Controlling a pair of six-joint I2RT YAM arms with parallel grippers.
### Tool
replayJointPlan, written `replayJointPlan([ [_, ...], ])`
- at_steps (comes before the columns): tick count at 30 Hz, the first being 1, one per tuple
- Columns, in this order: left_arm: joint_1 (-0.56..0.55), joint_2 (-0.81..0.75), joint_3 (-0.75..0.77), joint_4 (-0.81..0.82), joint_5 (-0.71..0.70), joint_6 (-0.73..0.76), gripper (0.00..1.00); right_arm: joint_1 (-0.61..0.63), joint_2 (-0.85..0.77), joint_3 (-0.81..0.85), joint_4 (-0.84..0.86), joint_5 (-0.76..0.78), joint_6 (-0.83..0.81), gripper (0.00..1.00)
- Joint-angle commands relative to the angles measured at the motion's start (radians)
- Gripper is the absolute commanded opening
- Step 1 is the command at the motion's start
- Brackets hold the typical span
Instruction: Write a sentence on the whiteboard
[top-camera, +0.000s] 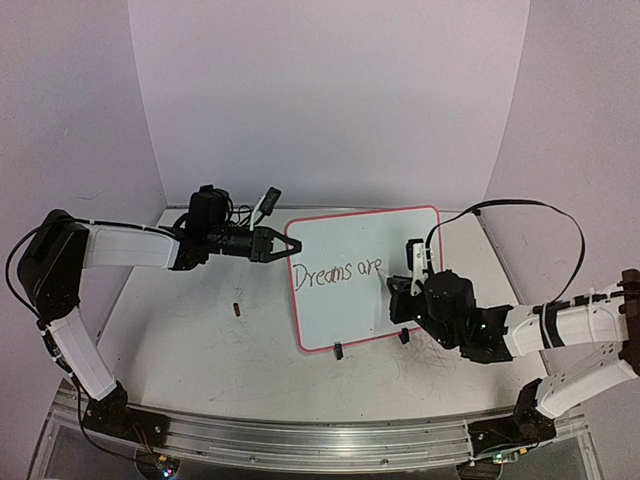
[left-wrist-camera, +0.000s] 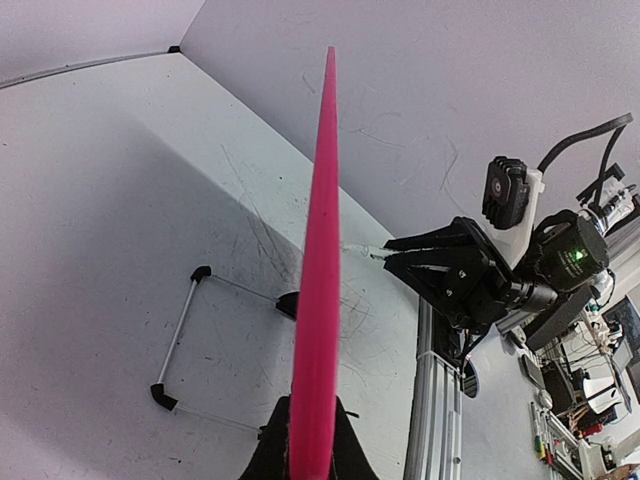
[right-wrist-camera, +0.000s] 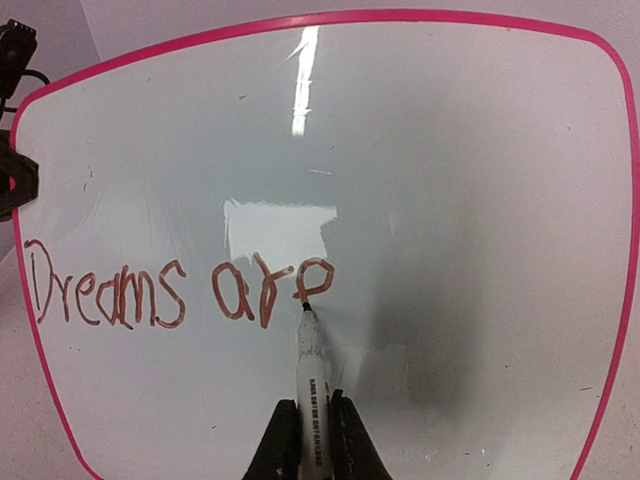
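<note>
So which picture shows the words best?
The right wrist view: the words "Dreams are" look big and sharp there. The top view shows them small. The left wrist view sees the board edge-on, no words.

White whiteboard (right-wrist-camera: 450, 150) (pink-rimmed) carries a reddish-brown sentence (right-wrist-camera: 165, 297); marker (right-wrist-camera: 312, 370) white.

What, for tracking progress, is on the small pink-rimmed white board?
Reddish-brown words "Dreams are", with a white marker's tip at the final e. The marker and right gripper cover the board beneath them.

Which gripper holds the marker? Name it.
The right gripper, shut on the marker whose tip touches the whiteboard; the left gripper clamps the whiteboard's rim instead.
</note>
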Motion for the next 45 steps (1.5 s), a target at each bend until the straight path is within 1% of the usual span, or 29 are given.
replayJointPlan([
  [1,0.001,-0.033,0.005,-0.027,-0.041,0.012,0.00,-0.004,-0.019,-0.019,-0.053,0.017,0.011,0.00],
  [11,0.001,-0.030,0.005,-0.027,-0.041,0.011,0.00,-0.004,-0.059,-0.006,-0.062,0.099,-0.006,0.00],
  [13,0.001,-0.031,0.005,-0.027,-0.044,0.012,0.00,-0.004,-0.104,-0.013,-0.064,0.086,-0.021,0.00],
  [16,0.001,-0.033,0.002,-0.027,-0.047,0.014,0.00,-0.004,-0.216,-0.055,-0.044,0.032,-0.062,0.00],
  [18,0.001,-0.033,0.005,-0.027,-0.046,0.014,0.00,-0.009,-0.247,-0.073,-0.041,0.015,-0.087,0.00],
  [28,0.001,-0.034,0.005,-0.029,-0.049,0.016,0.00,-0.015,-0.246,-0.078,-0.040,-0.005,-0.121,0.00],
  [45,0.001,-0.035,0.007,-0.032,-0.049,0.015,0.00,-0.024,-0.226,-0.095,-0.036,0.009,-0.139,0.00],
])
